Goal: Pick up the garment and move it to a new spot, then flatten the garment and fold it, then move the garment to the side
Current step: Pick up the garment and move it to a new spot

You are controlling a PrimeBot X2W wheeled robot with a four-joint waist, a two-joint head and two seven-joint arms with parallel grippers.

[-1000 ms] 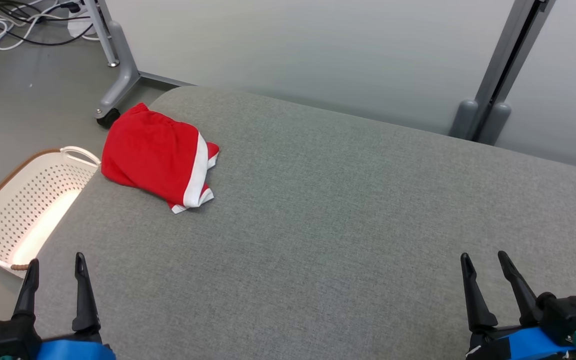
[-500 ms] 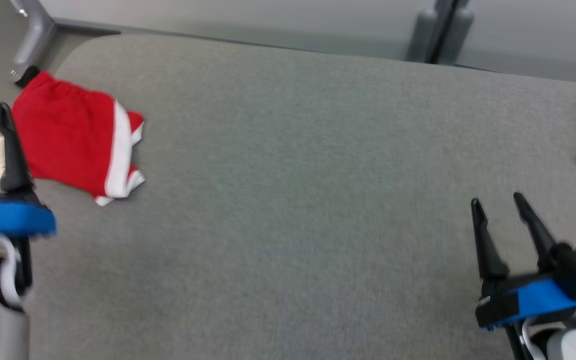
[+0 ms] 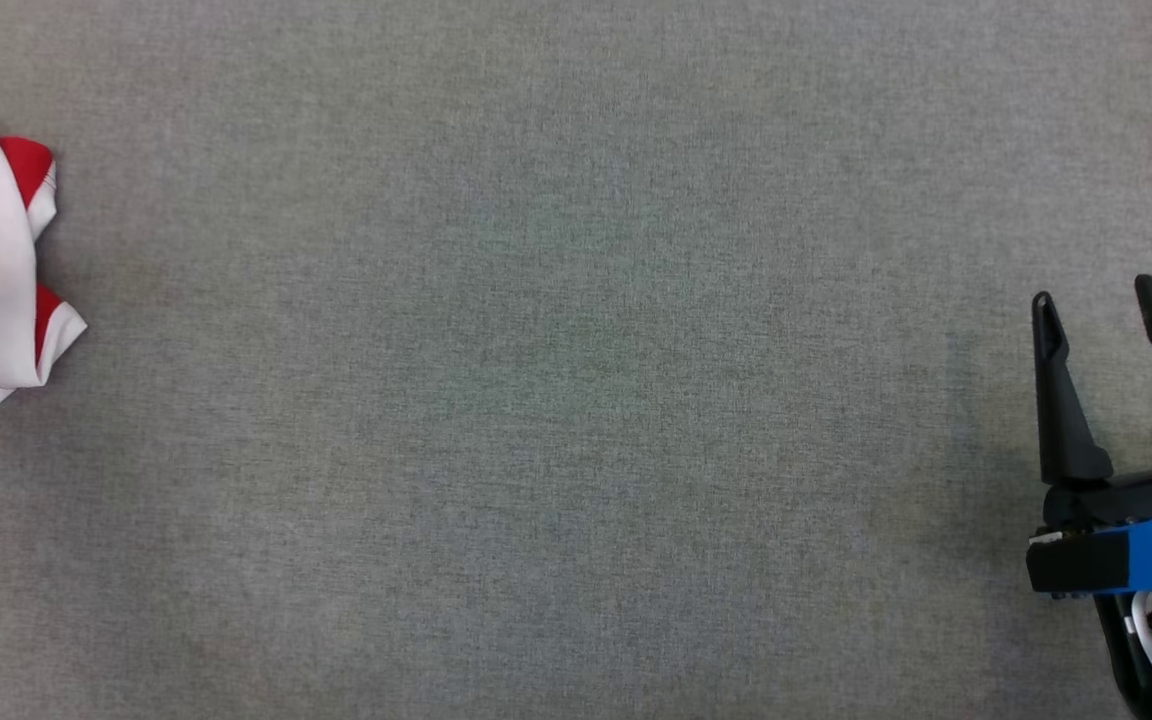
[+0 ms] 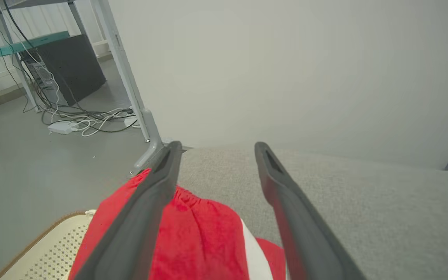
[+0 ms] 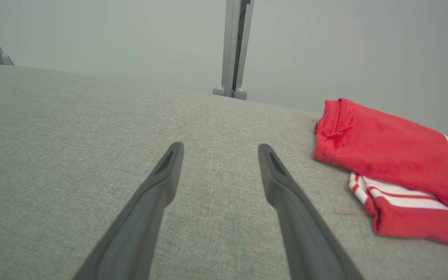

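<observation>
The work surface (image 3: 576, 400) is grey woven upholstery, flat, with a rounded far edge. The folded red garment (image 3: 1, 260), soft cloth with a white band and a gathered waistband, lies at the surface's left edge. The left gripper (image 4: 218, 147) points over it, fingers spread fully, gripping nothing. The right gripper (image 3: 1094, 292) hangs over bare fabric, equally wide and empty. A second red garment (image 5: 391, 155) with white stripes lies near its right. A perforated cream basket (image 4: 37, 256), a grey frame leg (image 4: 130, 89) and loose cables (image 4: 88, 118) occupy the floor beyond.
</observation>
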